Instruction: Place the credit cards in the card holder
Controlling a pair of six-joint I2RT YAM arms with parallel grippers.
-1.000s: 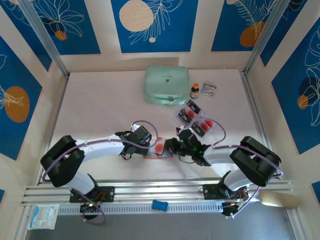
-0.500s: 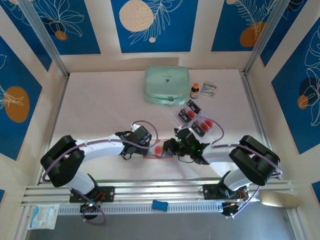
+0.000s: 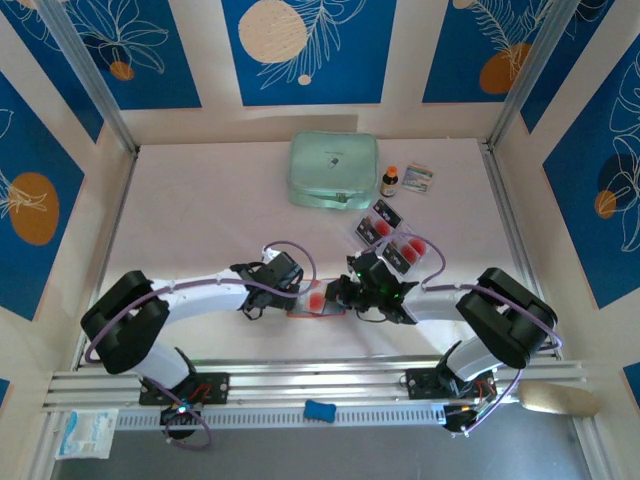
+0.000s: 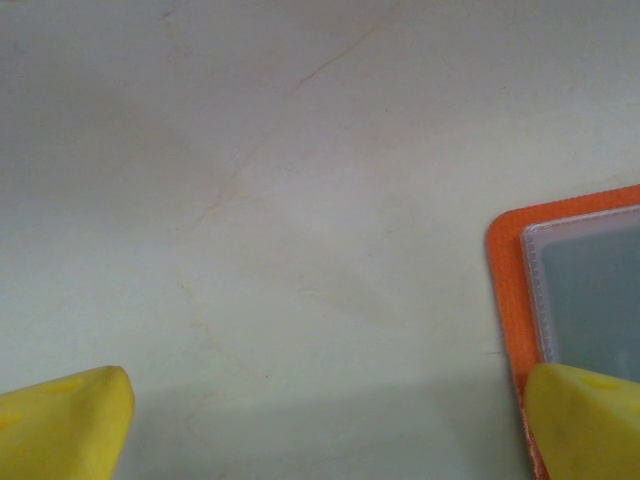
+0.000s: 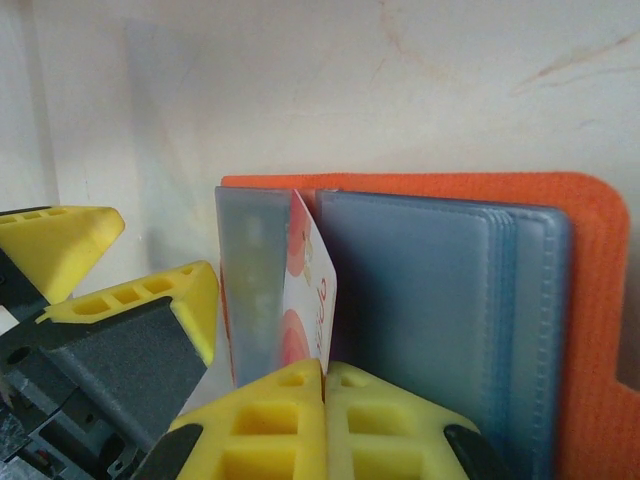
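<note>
Right gripper (image 5: 325,372) clamps a pale red-dot credit card (image 5: 310,290) edge-first into a sleeve of the open card holder (image 5: 590,300) flat on the table (image 4: 250,200); left gripper (image 4: 320,420), splayed wide and empty, seemingly pins its corner.

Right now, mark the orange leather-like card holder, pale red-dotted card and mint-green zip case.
orange card holder (image 5: 590,300): right wrist, right cover edge.
pale card (image 5: 312,290): right wrist, printed face.
mint-green zip case (image 3: 333,170): top external, lid.

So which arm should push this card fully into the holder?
Right. The right gripper is shut on the card, which sits partway in a sleeve of the holder. The left gripper is open, one finger at the holder's edge.
</note>
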